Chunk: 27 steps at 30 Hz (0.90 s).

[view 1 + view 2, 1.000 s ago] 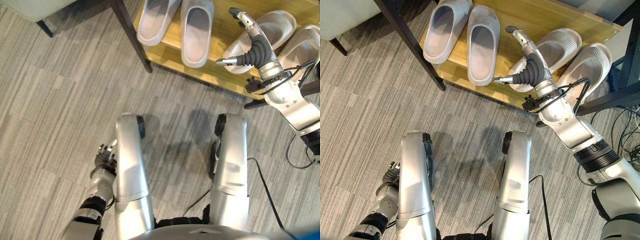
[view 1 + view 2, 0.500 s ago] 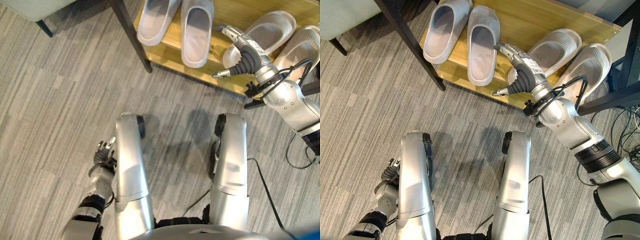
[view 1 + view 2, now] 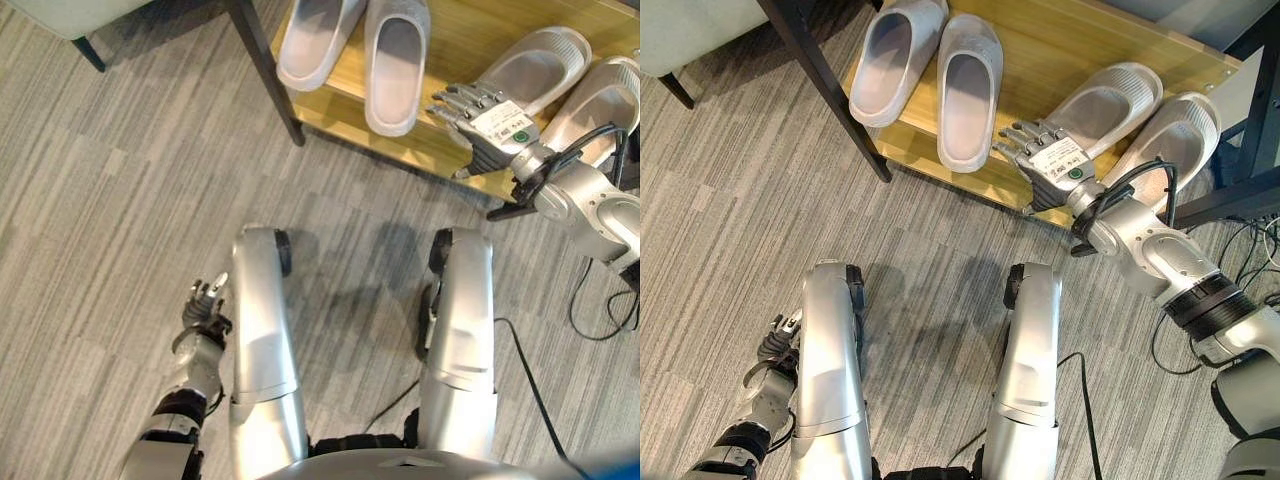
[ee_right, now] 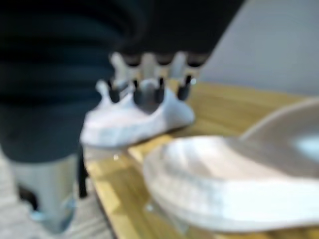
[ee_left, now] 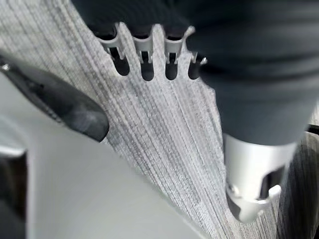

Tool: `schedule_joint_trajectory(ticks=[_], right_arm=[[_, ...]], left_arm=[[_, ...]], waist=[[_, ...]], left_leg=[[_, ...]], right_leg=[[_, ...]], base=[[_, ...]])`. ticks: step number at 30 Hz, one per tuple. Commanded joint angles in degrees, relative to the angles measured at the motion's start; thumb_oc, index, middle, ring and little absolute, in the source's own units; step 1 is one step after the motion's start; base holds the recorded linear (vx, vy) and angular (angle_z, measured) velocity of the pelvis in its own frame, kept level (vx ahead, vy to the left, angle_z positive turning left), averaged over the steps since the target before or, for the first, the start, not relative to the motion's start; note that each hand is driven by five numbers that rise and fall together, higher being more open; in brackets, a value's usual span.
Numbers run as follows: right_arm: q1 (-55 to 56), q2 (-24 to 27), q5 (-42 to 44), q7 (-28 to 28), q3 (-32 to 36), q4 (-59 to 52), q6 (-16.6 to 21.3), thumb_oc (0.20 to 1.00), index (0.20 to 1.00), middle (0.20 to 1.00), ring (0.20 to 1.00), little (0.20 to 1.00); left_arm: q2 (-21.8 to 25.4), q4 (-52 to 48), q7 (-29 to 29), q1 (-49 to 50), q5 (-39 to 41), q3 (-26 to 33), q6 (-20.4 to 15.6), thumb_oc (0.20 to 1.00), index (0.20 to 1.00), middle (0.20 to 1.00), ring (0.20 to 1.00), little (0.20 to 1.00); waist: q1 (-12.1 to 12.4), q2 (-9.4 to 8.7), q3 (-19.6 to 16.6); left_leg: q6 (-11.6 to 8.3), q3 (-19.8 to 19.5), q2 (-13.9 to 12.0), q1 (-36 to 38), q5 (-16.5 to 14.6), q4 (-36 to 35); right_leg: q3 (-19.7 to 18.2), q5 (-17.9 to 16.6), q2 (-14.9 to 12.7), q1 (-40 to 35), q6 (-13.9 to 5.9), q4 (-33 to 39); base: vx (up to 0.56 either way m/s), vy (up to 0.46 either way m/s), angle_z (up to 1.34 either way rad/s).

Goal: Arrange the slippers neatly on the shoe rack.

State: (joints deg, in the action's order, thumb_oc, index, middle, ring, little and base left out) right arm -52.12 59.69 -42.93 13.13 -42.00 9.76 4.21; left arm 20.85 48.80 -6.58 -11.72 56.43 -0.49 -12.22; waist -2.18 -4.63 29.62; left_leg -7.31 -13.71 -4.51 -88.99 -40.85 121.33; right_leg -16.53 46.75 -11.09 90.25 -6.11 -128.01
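Two pairs of pale grey slippers lie on the wooden shoe rack shelf (image 3: 1060, 40). The left pair (image 3: 890, 60) (image 3: 968, 90) lies side by side, toes away from me. The right pair (image 3: 1105, 100) (image 3: 1175, 135) lies slanted, also side by side. My right hand (image 3: 1050, 165) hovers flat over the shelf's front edge, at the heel of the nearer slanted slipper. Its fingers (image 4: 149, 84) are straight and hold nothing, with a slipper (image 4: 224, 184) close beneath them. My left hand (image 3: 203, 305) hangs low beside my left leg, its fingers (image 5: 144, 55) relaxed over the carpet.
A black frame leg (image 3: 265, 70) of the rack stands left of the first pair, and more black frame (image 3: 1250, 110) rises at the right end. A pale seat with a dark leg (image 3: 90, 55) stands at the far left. Grey striped carpet (image 3: 120, 220) covers the floor.
My right hand has sunk lower at the slanted slipper's heel and rolled from edge-on to flat. The slippers and my left hand have stayed put.
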Motion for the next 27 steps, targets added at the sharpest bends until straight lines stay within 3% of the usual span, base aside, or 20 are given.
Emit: schedule_joint_trajectory(ticks=[1, 9, 27], right_arm=[[-4.96, 3.97, -5.84, 5.53, -0.58, -3.69, -1.27, 1.0, 1.0, 1.0, 1.0, 1.0], [-4.87, 1.43, -14.57, 11.14, -0.53, -0.23, -7.07, 1.0, 1.0, 1.0, 1.0, 1.0], [-8.39, -6.06, -13.68, 13.81, -2.52, 2.01, -8.25, 1.0, 1.0, 1.0, 1.0, 1.0]], left_arm=[[-0.63, 1.75, -0.21, -0.06, -2.9, 1.53, -3.44, 1.0, 1.0, 1.0, 1.0, 1.0], [-0.55, 1.25, -2.37, -0.32, -4.02, 0.18, -5.05, 1.0, 1.0, 1.0, 1.0, 1.0], [-0.79, 1.03, -3.94, 0.87, -4.11, -1.98, -6.48, 1.0, 1.0, 1.0, 1.0, 1.0]], waist=[[2.37, 0.24, 0.17], [2.57, 0.41, 0.17], [3.84, 0.68, 0.17]], left_leg=[[4.83, -0.68, -0.24, -0.97, -4.67, 6.4], [4.91, -0.74, -0.05, -0.97, -4.66, 6.36], [4.84, -0.66, 0.53, -0.97, -5.05, 7.34]], right_leg=[[-2.6, -0.18, 1.3, -0.29, 9.46, -4.62], [-2.47, -0.31, 1.65, -0.29, 9.51, -4.77], [-2.46, -0.41, 1.84, -0.29, 9.55, -5.62]], base=[[0.0, 0.0, 0.0], [0.0, 0.0, 0.0], [0.0, 0.0, 0.0]])
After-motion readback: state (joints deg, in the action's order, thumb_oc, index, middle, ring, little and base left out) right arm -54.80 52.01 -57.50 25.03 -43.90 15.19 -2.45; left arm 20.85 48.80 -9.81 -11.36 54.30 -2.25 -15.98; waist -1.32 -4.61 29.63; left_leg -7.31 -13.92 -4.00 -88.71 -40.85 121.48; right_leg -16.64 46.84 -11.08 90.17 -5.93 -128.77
